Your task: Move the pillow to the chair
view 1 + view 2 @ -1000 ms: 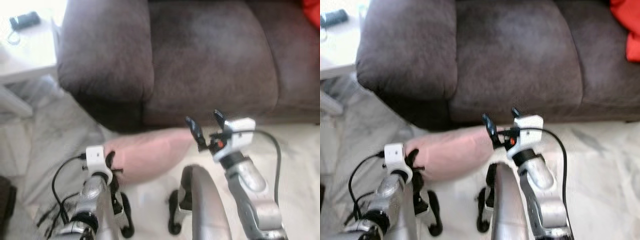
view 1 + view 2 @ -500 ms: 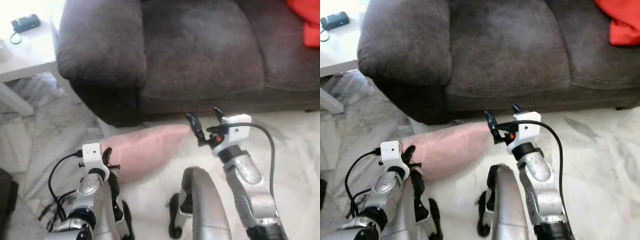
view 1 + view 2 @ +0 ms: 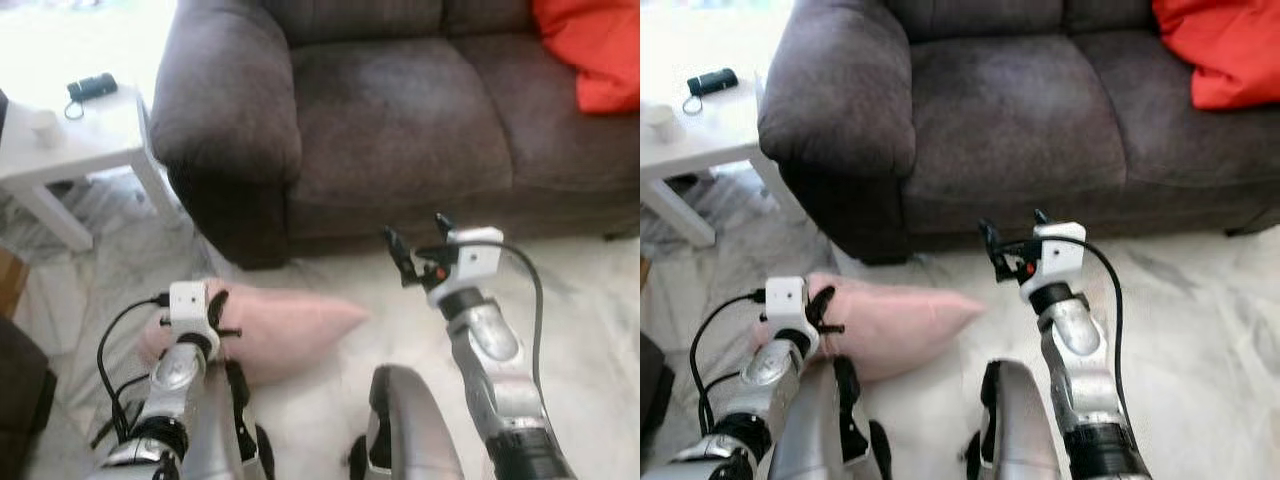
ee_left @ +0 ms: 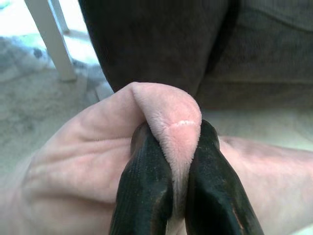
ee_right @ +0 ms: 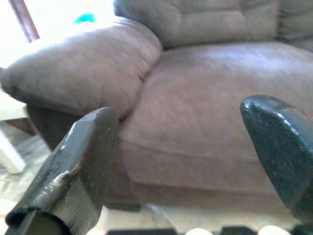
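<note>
Pink pillow [image 3: 275, 335] low over pale marbled floor [image 3: 590, 300], at 6 o'clock from dark brown sofa [image 3: 400, 130], its near corner off the sofa's front edge. Left gripper [image 4: 178, 161] pinched tight on a fold at the pillow's 9 o'clock end; black fingers [image 4: 146, 196] pressed either side of the plush fabric. Right gripper [image 3: 415, 240] raised at 3 o'clock of the pillow, apart from it, fingers spread wide with nothing between, aimed at the sofa seat. Red cloth [image 3: 590, 55] heaped at the sofa's 2 o'clock end. White side table [image 3: 90, 150] at 9 o'clock of the sofa arm, carrying a small black device [image 3: 92, 87] with a cord. No legible writing, labels or brand marks anywhere.
</note>
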{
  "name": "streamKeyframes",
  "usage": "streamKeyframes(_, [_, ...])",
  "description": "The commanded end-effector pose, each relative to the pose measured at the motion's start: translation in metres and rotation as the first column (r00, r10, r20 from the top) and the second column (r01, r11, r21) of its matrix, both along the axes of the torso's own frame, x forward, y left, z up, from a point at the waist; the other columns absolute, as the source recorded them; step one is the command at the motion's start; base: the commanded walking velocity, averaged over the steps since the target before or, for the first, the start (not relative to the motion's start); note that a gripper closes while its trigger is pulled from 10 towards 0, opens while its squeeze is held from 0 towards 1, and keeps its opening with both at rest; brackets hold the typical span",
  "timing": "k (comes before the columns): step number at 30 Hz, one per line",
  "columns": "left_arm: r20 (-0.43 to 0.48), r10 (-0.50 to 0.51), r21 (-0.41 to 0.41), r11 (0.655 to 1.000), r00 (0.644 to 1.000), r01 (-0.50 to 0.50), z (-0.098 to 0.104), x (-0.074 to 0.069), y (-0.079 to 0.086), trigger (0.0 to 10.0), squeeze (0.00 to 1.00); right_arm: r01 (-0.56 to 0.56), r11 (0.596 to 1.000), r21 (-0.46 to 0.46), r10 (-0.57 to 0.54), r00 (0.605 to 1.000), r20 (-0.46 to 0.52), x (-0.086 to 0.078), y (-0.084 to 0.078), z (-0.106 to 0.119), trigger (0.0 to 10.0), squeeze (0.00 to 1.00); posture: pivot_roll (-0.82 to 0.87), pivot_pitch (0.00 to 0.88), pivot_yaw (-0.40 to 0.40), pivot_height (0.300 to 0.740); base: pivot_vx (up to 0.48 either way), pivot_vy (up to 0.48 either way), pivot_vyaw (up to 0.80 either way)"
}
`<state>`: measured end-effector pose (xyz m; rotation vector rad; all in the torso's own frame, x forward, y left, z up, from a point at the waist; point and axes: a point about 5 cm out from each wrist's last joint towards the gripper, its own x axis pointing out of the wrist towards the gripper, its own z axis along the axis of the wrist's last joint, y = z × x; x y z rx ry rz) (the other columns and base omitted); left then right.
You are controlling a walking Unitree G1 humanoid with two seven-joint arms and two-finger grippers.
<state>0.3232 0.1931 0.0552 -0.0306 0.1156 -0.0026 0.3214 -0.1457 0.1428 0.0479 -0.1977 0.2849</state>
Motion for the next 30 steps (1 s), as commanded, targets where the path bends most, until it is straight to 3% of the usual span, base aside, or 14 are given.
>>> streamKeyframes(1, [0.109, 0.011, 0.037, 0.999, 0.994, -0.015, 0.022, 0.006, 0.009, 10.0, 0.0, 0.007, 1.0, -0.006, -0.007, 1.0, -0.004, 0.002, 0.0, -0.003, 10.0, 0.0, 0.0, 0.054, 0.003, 0.542, 0.0, 0.0, 0.0])
streamKeyframes(13, [0.231, 0.012, 0.046, 0.999, 0.973, -0.023, 0.049, 0.002, 0.013, 10.0, 0.0, 0.041, 0.999, 0.018, -0.041, 0.999, 0.001, 0.006, 0.003, -0.008, 10.0, 0.0, 0.03, 0.033, 0.021, 0.542, 0.0, 0.0, 0.0])
streamKeyframes(30, [0.244, 0.006, 0.053, 0.998, 0.97, -0.02, 0.066, 0.002, 0.014, 10.0, 0.0, 0.045, 0.998, 0.045, -0.046, 0.999, 0.02, 0.009, 0.005, -0.008, 10.0, 0.0, 0.04, 0.035, 0.034, 0.542, 0.0, 0.0, 0.0])
